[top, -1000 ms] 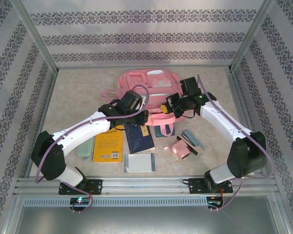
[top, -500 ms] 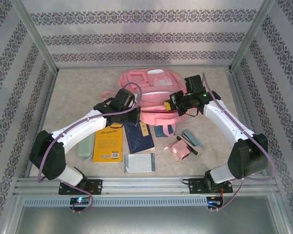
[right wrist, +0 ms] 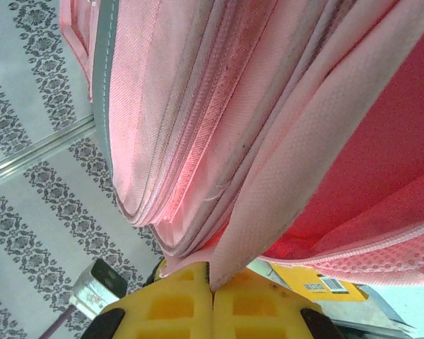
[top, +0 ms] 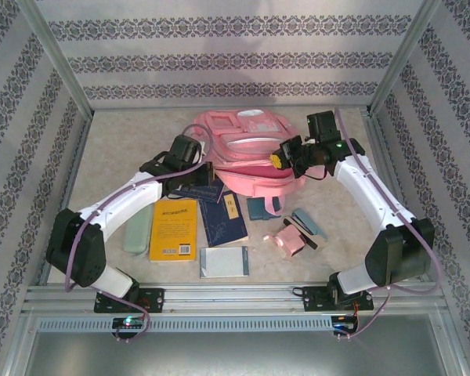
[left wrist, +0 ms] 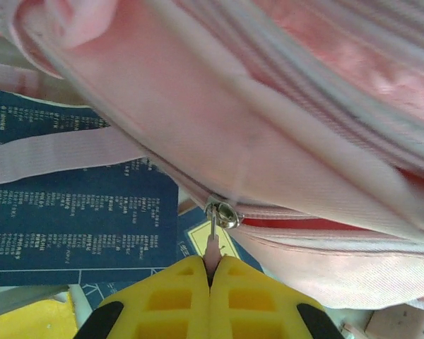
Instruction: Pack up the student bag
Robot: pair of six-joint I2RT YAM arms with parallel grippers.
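Observation:
The student bag (top: 247,149), a large pink backpack, rests on the table between my two arms. My left gripper (top: 209,175) is at the bag's lower left edge. In the left wrist view it (left wrist: 212,265) is shut on the pink pull tab (left wrist: 212,248) of the metal zipper slider (left wrist: 223,214). To the right of the slider the zip stands parted and shows red lining. My right gripper (top: 280,160) is at the bag's right side. Seen from the right wrist, it (right wrist: 212,274) is shut on a pink strap (right wrist: 283,191) of the bag.
In front of the bag lie a yellow book (top: 174,229), a dark blue book (top: 223,221), a grey notebook (top: 224,262), a pale green case (top: 136,233), a small teal item (top: 260,207), a small pink pouch (top: 288,240) and a blue-grey case (top: 308,222). Patterned walls enclose the table.
Both arms have moved toward the back wall, the bag staying about where it was. The left gripper has also drawn leftward along the bag's edge. Both grippers stay shut.

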